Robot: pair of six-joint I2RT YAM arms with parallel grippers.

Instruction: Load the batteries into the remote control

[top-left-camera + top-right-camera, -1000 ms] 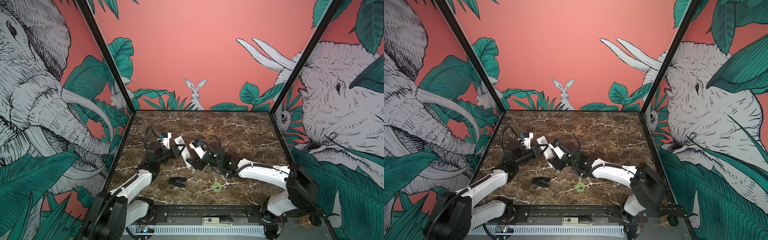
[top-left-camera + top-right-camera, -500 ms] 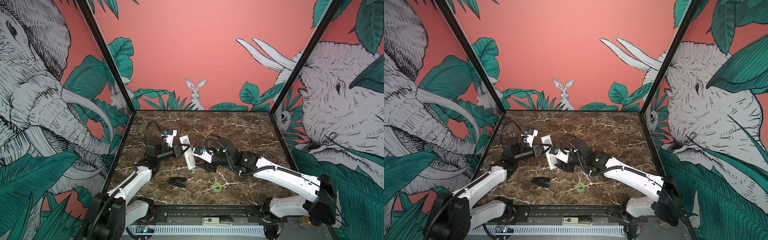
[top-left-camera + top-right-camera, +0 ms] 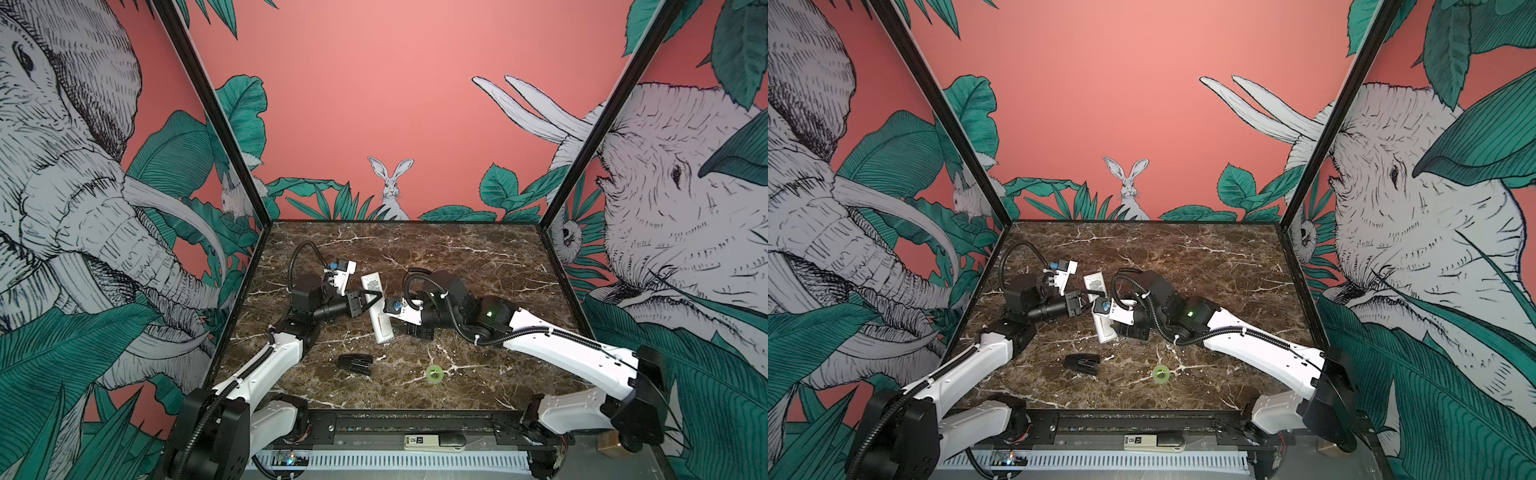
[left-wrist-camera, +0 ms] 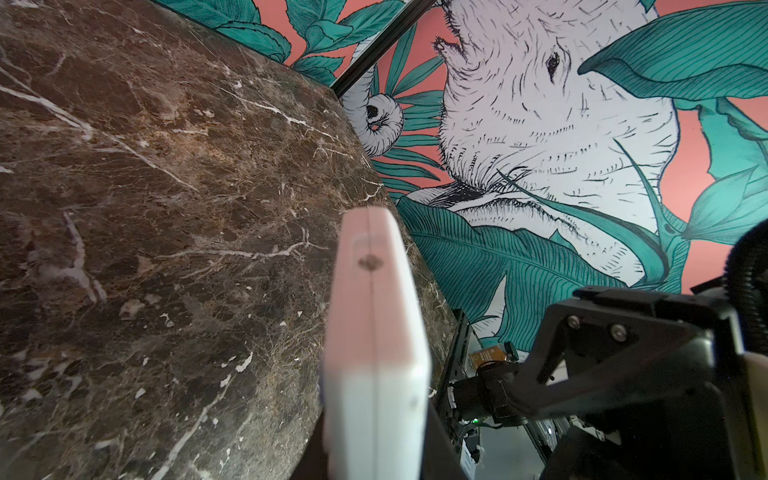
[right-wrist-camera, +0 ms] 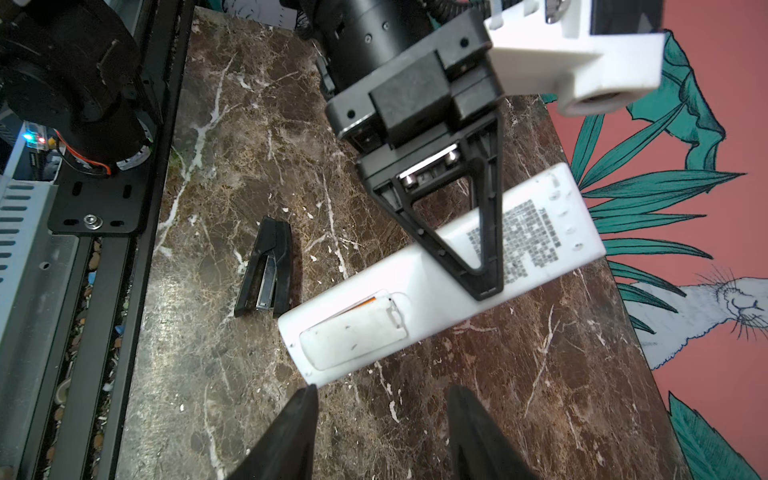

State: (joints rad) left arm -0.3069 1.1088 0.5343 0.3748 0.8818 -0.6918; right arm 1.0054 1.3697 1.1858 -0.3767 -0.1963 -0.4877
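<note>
Lying nearest were a black stapler [image 3: 354, 363] and green tape ring [image 3: 434, 373]; beyond, the right gripper [image 5: 382, 390] gaped empty just short of the remote control [image 5: 419, 291], back up mid-table, orange battery [image 5: 365, 302] peeking past its cover [image 5: 353, 332], clamped by the left gripper [image 3: 372, 298].

Back strip of marble tabletop [image 3: 457, 257], upper part of tabletop in both top views: bare, wide passage. Centre blocked: remote control [image 3: 376, 309] lies roughly front to back, clamped by left gripper [image 3: 374, 297]. Right gripper [image 5: 383, 390] sits just beside remote's end, jaws apart, bare marble between. Stapler [image 3: 354, 364] and green tape ring [image 3: 434, 373] at lower centre, passable gap between. Right arm [image 3: 561, 345] bars lower right.
</note>
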